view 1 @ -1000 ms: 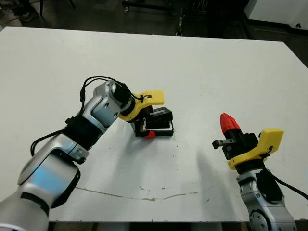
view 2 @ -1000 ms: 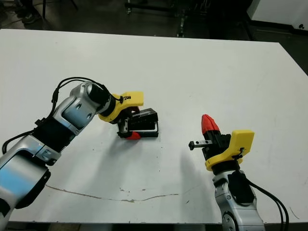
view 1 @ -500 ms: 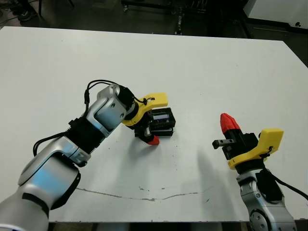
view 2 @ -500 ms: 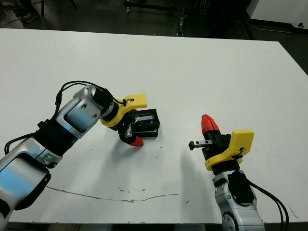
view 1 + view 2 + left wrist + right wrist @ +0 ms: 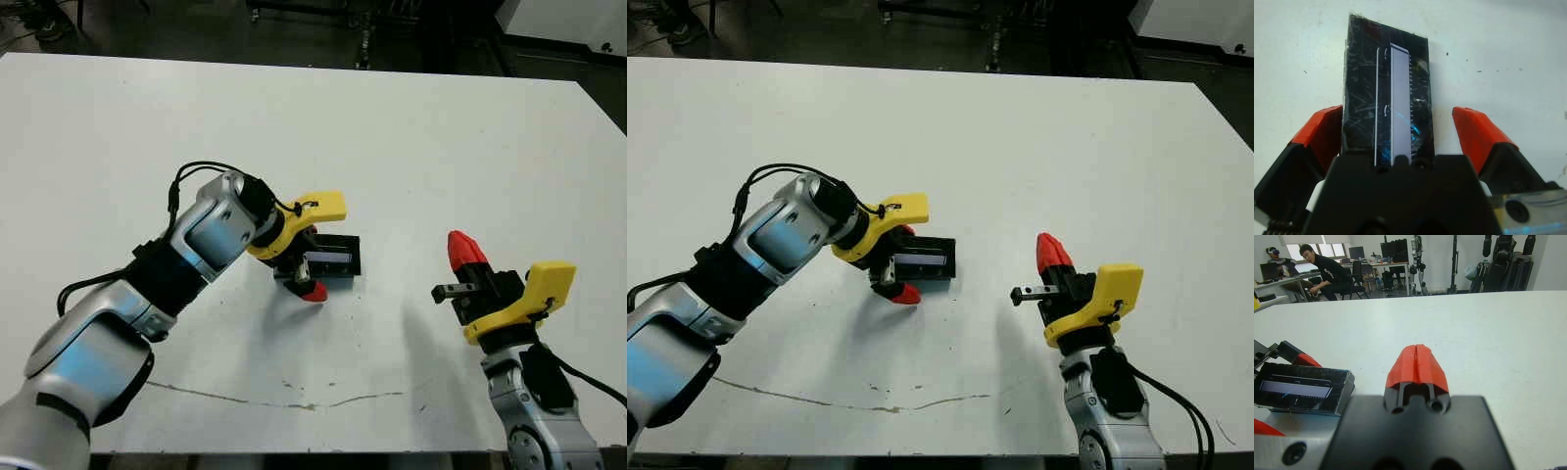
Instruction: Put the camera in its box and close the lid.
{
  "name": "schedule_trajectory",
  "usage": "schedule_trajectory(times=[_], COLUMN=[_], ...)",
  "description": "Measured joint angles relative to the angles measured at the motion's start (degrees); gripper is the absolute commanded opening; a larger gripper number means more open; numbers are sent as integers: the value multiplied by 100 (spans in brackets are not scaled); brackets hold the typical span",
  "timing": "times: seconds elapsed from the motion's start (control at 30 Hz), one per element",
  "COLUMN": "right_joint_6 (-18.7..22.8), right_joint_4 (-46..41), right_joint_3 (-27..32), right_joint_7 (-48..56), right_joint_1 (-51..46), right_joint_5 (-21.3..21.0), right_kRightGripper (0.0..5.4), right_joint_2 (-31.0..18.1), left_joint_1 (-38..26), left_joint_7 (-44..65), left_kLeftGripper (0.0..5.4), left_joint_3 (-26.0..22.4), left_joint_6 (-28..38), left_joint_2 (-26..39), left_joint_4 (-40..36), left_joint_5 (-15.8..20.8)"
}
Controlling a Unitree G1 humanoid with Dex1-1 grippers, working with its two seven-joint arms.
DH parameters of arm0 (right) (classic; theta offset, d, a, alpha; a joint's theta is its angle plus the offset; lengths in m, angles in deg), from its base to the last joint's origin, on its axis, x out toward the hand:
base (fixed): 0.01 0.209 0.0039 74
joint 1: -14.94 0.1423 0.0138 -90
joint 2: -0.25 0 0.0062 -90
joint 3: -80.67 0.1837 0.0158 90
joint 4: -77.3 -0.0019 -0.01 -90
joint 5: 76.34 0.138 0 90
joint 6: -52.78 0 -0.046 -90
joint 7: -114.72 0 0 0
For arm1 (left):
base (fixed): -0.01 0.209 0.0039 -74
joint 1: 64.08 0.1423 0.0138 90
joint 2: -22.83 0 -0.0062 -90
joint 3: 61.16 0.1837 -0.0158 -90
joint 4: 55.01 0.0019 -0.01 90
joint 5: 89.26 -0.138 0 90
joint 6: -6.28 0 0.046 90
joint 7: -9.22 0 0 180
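The left gripper point(image 5: 1396, 132), fingers apart, straddles the apparently lidded box point(image 5: 331, 262) to seat it; beside it the right gripper point(image 5: 1416, 366) waits pinched together.

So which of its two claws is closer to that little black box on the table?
The left. The left gripper sits right at the box, a red finger on either side; the right gripper hangs well off to its right, apart.
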Motion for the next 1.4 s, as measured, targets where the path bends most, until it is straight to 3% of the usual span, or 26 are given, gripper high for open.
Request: schedule_trajectory(times=[0.37,0.8,0.9,1.1,1.4], right_joint_6=[2,8,7,6,6], right_joint_4=[-9,-11,-7,-6,-5], right_joint_3=[7,9,14,12,12], right_joint_7=[-12,3,18,19,9], right_joint_1=[-1,-6,-8,-10,-9], right_joint_5=[30,52,54,53,53], right_kRightGripper=[0,0,0,0,0], right_joint_2=[1,1,-2,-3,-3], left_joint_1=[-123,-96,142,494,482], left_joint_7=[-721,-727,-780,-650,-141], left_kLeftGripper=[538,538,517,452,341], left_joint_3=[241,85,-188,-656,-729], left_joint_6=[1525,1904,2057,1901,2011], left_joint_2=[36,13,66,197,390], left_joint_4=[381,740,666,596,819], left_joint_5=[-716,-727,-658,-187,44])
